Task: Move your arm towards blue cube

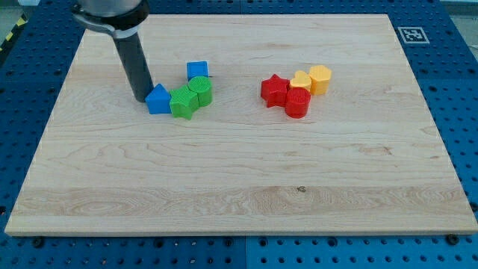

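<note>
A small blue cube (197,70) with ribbed, printed-looking faces sits on a pale wooden board (239,187), toward the view's upper left of centre, its top face a lighter blue than its shaded front. It stands just above a pair of green blocks: a green cylinder-like block (201,90) close below it and a green star-shaped block (183,103) beside that, with a blue pentagon-like block (158,99) touching the green star's left side. My tip (142,98), the lower end of a straight dark rod descending from the view's top left, rests on the board right against the left edge of the blue pentagon-like block, to the lower left of the blue cube and apart from it; the rod carries no jaws, so it grips nothing. Well to the view's right lies a second cluster: a red star (274,90), a red cylinder (298,102), a yellow heart-shaped block (302,79) and a yellow cylinder-like block (320,78), all pressed together. A black-and-white square marker tag (410,34) sits on the blue perforated table (455,90) beyond the board's upper right corner; no readable writing shows
</note>
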